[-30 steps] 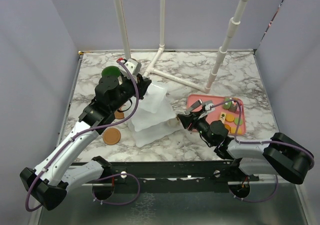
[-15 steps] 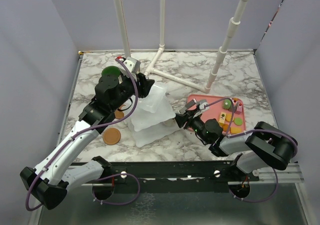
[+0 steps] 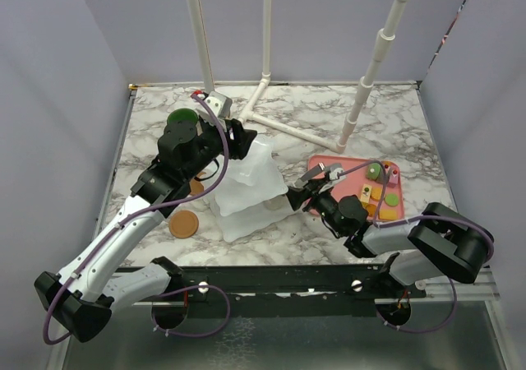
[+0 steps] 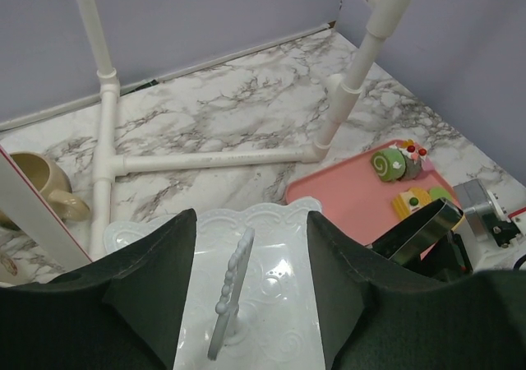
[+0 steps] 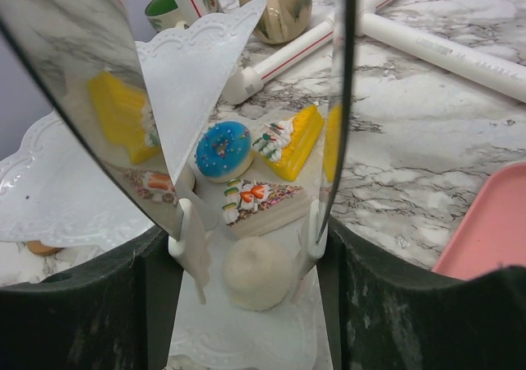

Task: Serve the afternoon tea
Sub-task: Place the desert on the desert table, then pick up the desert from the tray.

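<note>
The white tiered stand (image 3: 251,191) stands mid-table. My left gripper (image 3: 241,140) hovers over its top plate (image 4: 271,304), open, with its black fingers (image 4: 156,288) either side of the upright handle (image 4: 230,292) and not touching it. My right gripper (image 3: 294,196) is at the stand's lower plate (image 5: 246,337), open. Its white tips (image 5: 187,247) flank a round cream pastry (image 5: 257,273) resting on the plate, with small gaps on both sides. A blue doughnut (image 5: 222,150), a yellow cake slice (image 5: 289,140) and a strawberry slice (image 5: 263,201) lie just beyond it.
The pink tray (image 3: 353,163) to the right holds several more pastries (image 3: 374,171). The green-lined mug (image 3: 181,119) and beige mug (image 4: 33,181) stand at the back left. A brown coaster (image 3: 184,222) lies left of the stand. White pipe framing (image 3: 267,82) crosses the back.
My right gripper has edged left from the tray side onto the stand's lower plate. My left gripper has stayed nearly in place over the stand's top.
</note>
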Robot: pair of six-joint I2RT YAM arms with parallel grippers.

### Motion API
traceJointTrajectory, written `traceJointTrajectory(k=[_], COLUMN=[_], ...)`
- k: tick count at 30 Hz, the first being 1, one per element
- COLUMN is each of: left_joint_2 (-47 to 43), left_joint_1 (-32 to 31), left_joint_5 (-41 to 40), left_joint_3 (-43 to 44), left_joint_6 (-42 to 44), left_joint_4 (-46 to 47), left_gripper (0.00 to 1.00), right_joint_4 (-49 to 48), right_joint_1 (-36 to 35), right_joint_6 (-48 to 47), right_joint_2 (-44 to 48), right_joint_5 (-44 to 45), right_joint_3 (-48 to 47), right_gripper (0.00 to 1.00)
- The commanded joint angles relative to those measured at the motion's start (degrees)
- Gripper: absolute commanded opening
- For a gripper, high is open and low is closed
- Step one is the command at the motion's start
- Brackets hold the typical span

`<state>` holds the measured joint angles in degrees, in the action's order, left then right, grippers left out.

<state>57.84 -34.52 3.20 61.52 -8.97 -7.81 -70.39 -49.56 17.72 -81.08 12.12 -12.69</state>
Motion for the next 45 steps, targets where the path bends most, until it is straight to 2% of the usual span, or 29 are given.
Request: traceJointTrajectory(k=[1, 5, 10, 13, 16, 18, 22, 28, 32, 45], left_joint_2=[0.1, 0.1, 0.1, 0.1, 0.1, 0.1, -0.1, -0.3, -0.4, 0.0], left_joint_1=[-0.1, -0.1, -0.1, -0.1, -0.1, -0.1, -0.1, -0.1, -0.1, -0.1], left_joint_5=[-1.2, -1.3, -1.0, 0.0, 0.4, 0.4, 0.5, 0.4, 0.0, -0.3], left_joint_3=[2.2, 2.4, 2.6, 2.8, 3.2, 3.4, 4.1, 4.3, 4.1, 4.3], left_joint_6=[0.3, 0.4, 0.6, 0.8, 0.9, 0.8, 1.0, 1.3, 2.0, 3.1], left_joint_4=[0.1, 0.2, 0.2, 0.2, 0.0, -0.1, -0.6, -1.5, -1.8, -2.5], left_gripper=[0.59, 0.59, 0.62, 0.68, 0.72, 0.74, 0.82, 0.89, 0.90, 0.92], right_joint_4=[-0.7, 0.8, 13.1, 21.4, 26.0, 30.2, 34.7, 39.1, 40.7, 39.5], right_joint_1=[-0.4, -0.4, -0.4, 0.2, 2.8, 6.8, 14.5, 22.0, 25.5, 33.6], right_joint_6=[-1.0, -1.3, -3.3, -5.4, -7.0, -6.0, -3.9, -4.5, -5.0, -1.5], right_joint_2=[1.9, 6.9, 19.6, 25.9, 29.8, 30.8, 30.5, 26.2, 23.4, 15.8], right_joint_5=[-0.8, 2.5, 11.0, 18.7, 23.2, 24.8, 25.1, 29.6, 31.5, 28.8], right_joint_3=[0.9, 2.0, 1.2, -0.4, -1.8, -3.6, -6.7, -11.5, -12.5, -13.4], right_gripper=[0.62, 0.60, 0.60, 0.61, 0.63, 0.63, 0.62, 0.59, 0.57, 0.52])
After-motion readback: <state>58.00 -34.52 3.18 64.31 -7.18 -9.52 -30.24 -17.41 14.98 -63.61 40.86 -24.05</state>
